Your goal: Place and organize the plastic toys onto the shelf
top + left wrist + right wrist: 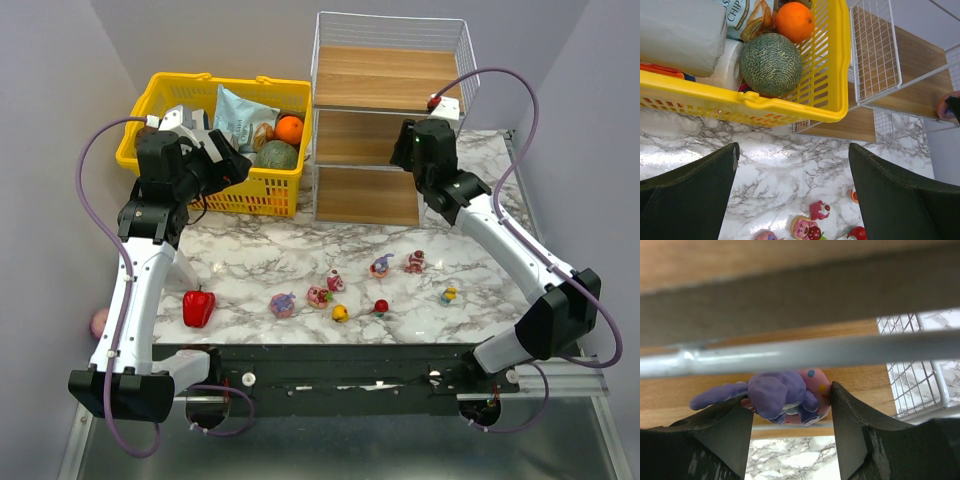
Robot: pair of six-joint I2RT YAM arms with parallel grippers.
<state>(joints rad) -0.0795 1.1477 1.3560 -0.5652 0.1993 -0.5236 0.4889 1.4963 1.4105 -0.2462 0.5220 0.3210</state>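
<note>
**A:** Plastic figures first. How many do you count?

**B:** Nine. Eight small toys (336, 282) lie scattered on the marble surface (250, 255), in a loose band across the lower middle of the top view. The ninth is a purple bunny (775, 392).

**A:** Where is that one?

**B:** Gripped between the right fingers (845, 420), which are closed on both its sides. It is at the right side of the shelf (385, 70), above one wooden board and under another. From above it looks like the middle of the three boards, but I cannot be sure.

**A:** Anything in the way?

**B:** A white wire rail (790, 355) runs straight across in front of the bunny in the right wrist view.

**A:** And the left fingers (700, 195)?

**B:** Spread wide and holding nothing, above the surface near the basket's front rim.

**A:** What else is around?

**B:** One red pepper (198, 307) lies at the lower left of the surface. One pink ball (99, 322) sits off the edge further left.

**A:** Containers?

**B:** One yellow basket (180, 85) at the upper left, just beside the shelf. It holds one orange (289, 129), one green melon (277, 154), one chip bag (240, 115), a white paper roll (730, 67) and a grey packet (680, 35).
</note>
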